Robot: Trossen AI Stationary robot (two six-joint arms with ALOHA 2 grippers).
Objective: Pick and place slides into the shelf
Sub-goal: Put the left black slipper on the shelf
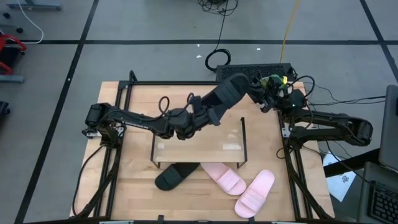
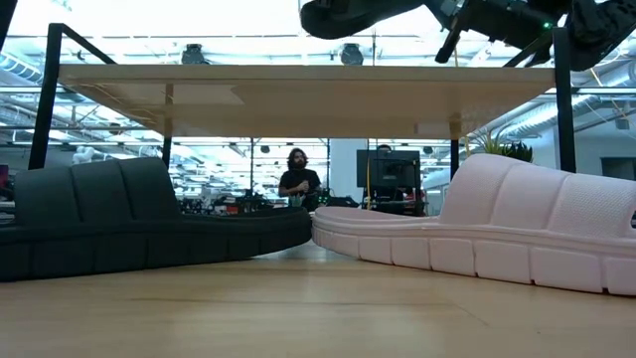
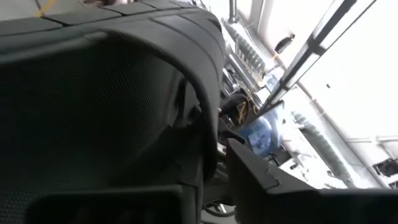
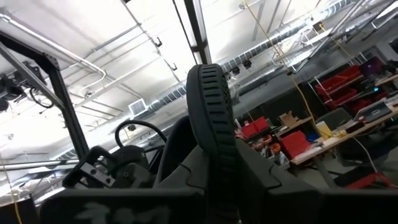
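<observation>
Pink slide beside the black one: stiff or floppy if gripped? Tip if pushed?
The pink slide shows a thick moulded sole, so probably light and fairly stiff. It lies flat on the table, so a push likely slides it.

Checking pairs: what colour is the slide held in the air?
Black slide, clearest in the high view.

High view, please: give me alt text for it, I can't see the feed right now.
Seen from above, both grippers meet on a black slide held in the air behind the shelf, the left gripper and the right gripper close together on the same part of it. On the table in front of the shelf lie another black slide and two pink slides.
</observation>
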